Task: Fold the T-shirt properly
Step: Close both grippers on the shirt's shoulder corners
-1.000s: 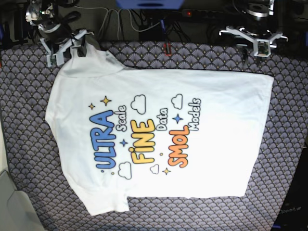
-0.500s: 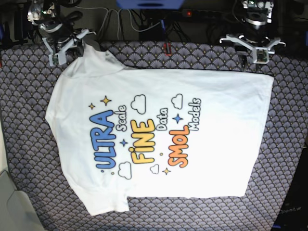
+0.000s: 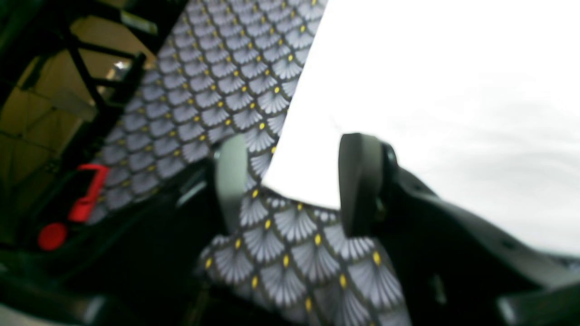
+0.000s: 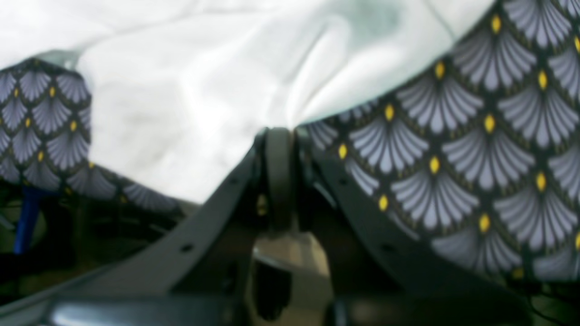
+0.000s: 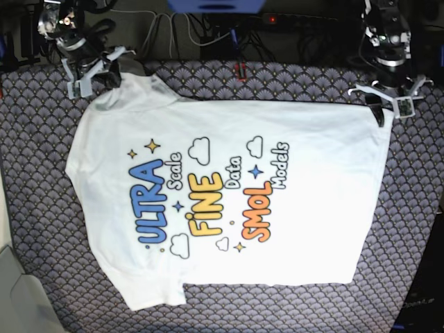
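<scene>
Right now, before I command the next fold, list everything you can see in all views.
T-shirt: one, white with blue, yellow and orange print, spread print-up across the table.
Table cover: one, grey scallop pattern with yellow dots, under the shirt.
Cables: several, dark and white, along the far edge.
Red clip: one, red, beyond the cover's edge in the left wrist view.
Right gripper: one, grey, fingers closed on the shirt's edge.
Left gripper: one, grey, fingers apart, straddling the shirt's corner.
</scene>
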